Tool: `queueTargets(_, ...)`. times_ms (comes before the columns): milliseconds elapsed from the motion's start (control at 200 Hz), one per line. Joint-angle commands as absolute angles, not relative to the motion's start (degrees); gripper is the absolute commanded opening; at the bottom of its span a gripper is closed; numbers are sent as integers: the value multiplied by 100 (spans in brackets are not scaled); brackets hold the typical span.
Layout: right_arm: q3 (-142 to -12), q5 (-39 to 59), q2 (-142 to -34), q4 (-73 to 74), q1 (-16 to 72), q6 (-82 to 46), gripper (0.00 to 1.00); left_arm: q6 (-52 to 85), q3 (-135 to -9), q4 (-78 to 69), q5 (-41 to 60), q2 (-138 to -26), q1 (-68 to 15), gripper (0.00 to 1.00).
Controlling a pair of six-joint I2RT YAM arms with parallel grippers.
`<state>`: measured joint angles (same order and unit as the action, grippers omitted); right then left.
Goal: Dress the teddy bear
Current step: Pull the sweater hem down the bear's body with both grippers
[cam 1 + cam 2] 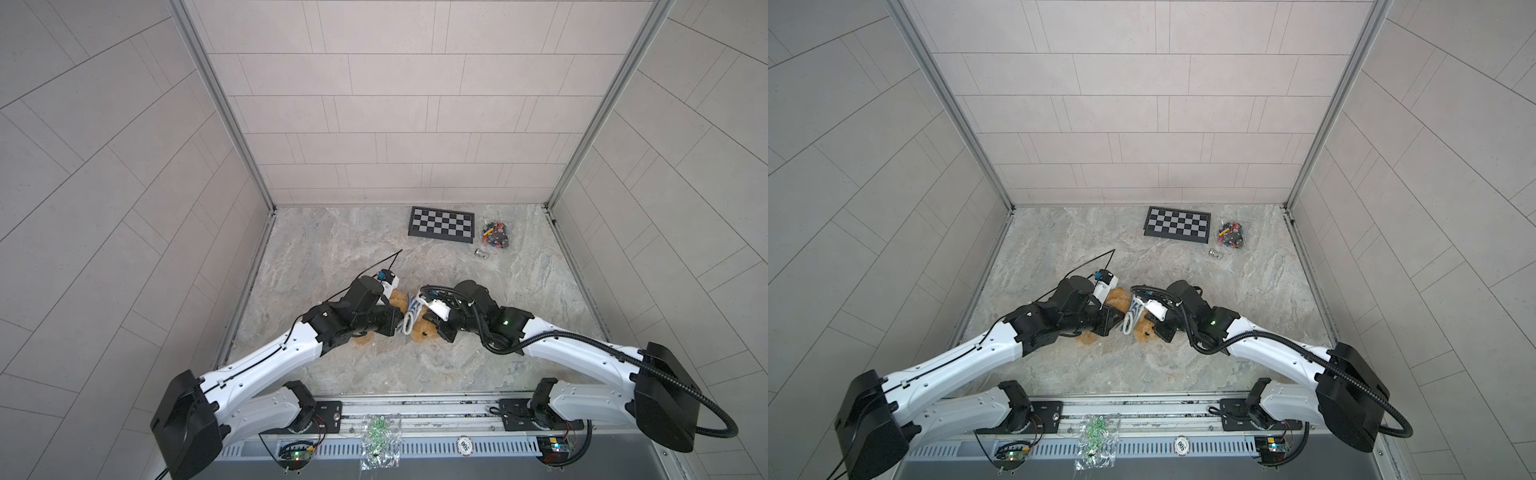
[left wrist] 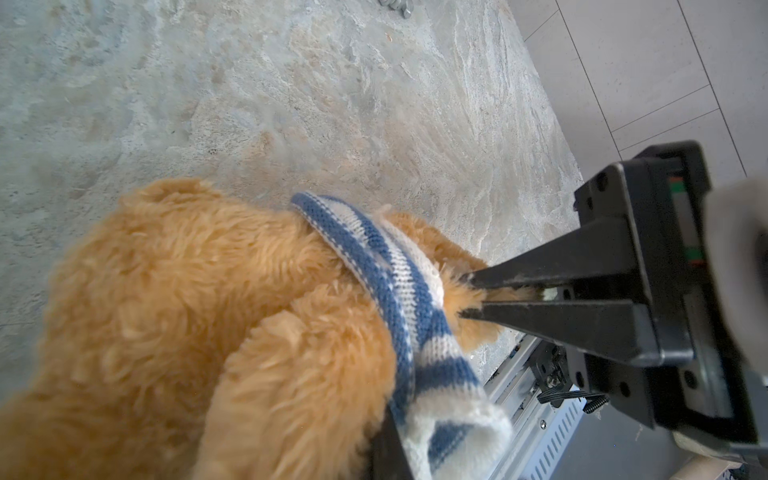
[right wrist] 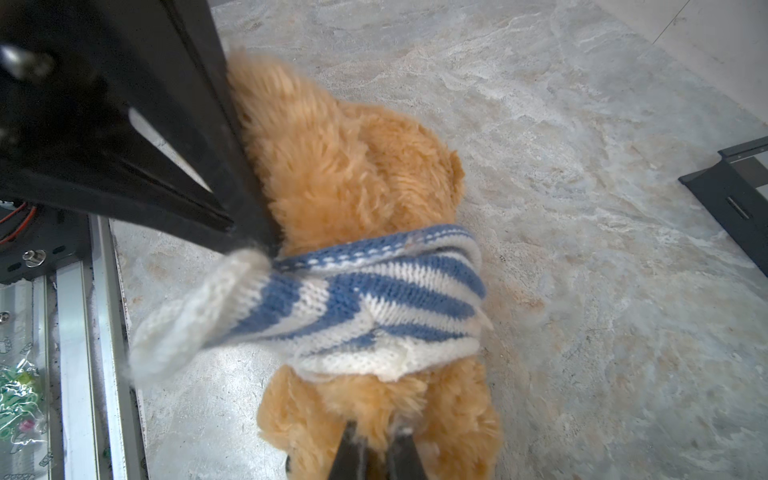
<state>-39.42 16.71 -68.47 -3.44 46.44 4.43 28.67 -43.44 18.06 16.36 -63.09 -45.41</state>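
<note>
- The left end effector (image 3: 254, 240) is pinching the striped sweater (image 3: 374, 299) at its edge beside the white cuff, jaws pressed together. If it is tugging too hard, the knit is likely bunching tighter rather than sliding down the body.
- The right end effector (image 2: 467, 295) is clamping only fur on the head of the teddy bear (image 3: 332, 166). A hold that shallow is at risk of slipping, which would leave the bear dragging along with the sweater.
- The cuffed sleeve is hanging empty and flattened, so an arm is probably getting trapped under the band instead of threading through.
- Any pull toward the head is risking peeling the sweater back off.
- The teddy bear is lying on the marbled counter (image 1: 332, 249), near the front middle in both top views. It is lying stretched between the two end effectors, its head at the right one and its body and legs reaching under the left one.
- The sweater is sitting as a rumpled band round the bear's chest, touching the left end effector's tips.
</note>
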Motion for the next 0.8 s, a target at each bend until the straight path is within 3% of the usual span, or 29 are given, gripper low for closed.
queueTargets(0, -4078, 1812, -6592, -119, 4693, 438, 0, 2790, -4634, 1605, 1507, -6402, -4646, 0)
queueTargets(205, -4025, 1801, -6543, -64, 4693, 437, 0, 2720, -4770, 1842, 1203, -6476, -4807, 0)
queueTargets(335, -4017, 1815, -6548, -46, 4693, 434, 0, 2689, -4789, 1889, 1077, -6529, -4835, 18)
queueTargets(796, -3999, 1816, -6526, -55, 4693, 448, 0, 2549, -4959, 2074, 795, -6680, -5067, 39)
